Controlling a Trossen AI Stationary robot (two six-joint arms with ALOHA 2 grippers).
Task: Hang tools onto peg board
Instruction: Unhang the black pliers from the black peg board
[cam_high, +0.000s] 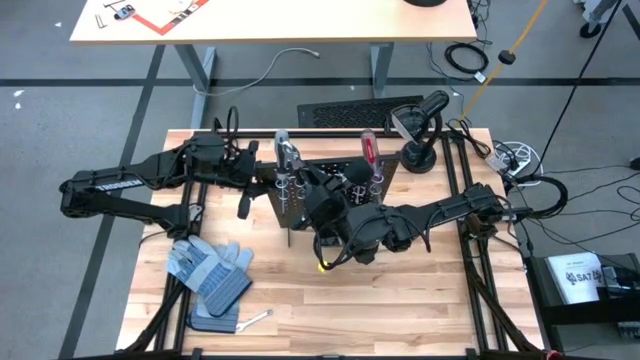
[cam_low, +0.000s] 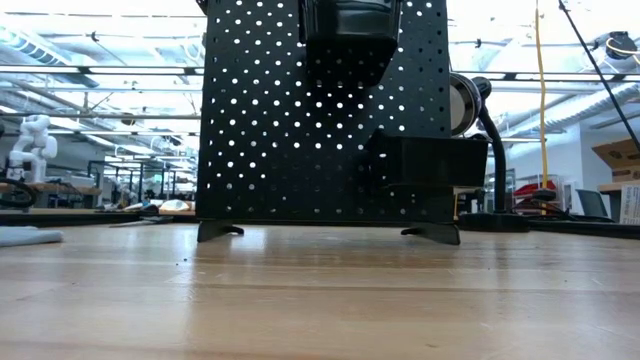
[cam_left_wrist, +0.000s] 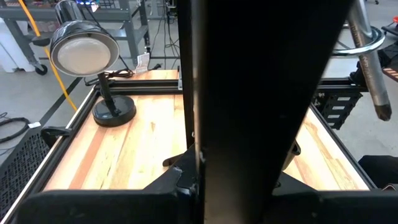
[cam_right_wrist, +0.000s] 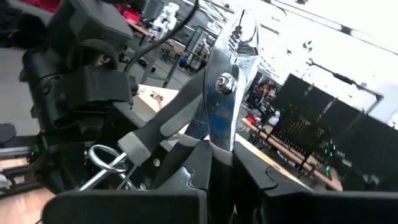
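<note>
R gripper clamps pliers by peg board; L gripper: can't tell.

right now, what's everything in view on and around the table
upright black perforated metal peg board: 1, black, middle of the table's far half
red-handled screwdriver: 1, red, standing in the board's top edge
black-and-silver pliers: 1, silver jaws, dark handles, in the right gripper at the board
blue-grey work gloves: 1 pile, near left of the table
silver wrench: 1, silver, beside the gloves
black desk lamp: 1, black, far right corner
flat black ribbed mat: 1, black, behind the table
left gripper: at the board's left edge
right gripper: shut on the pliers
</note>
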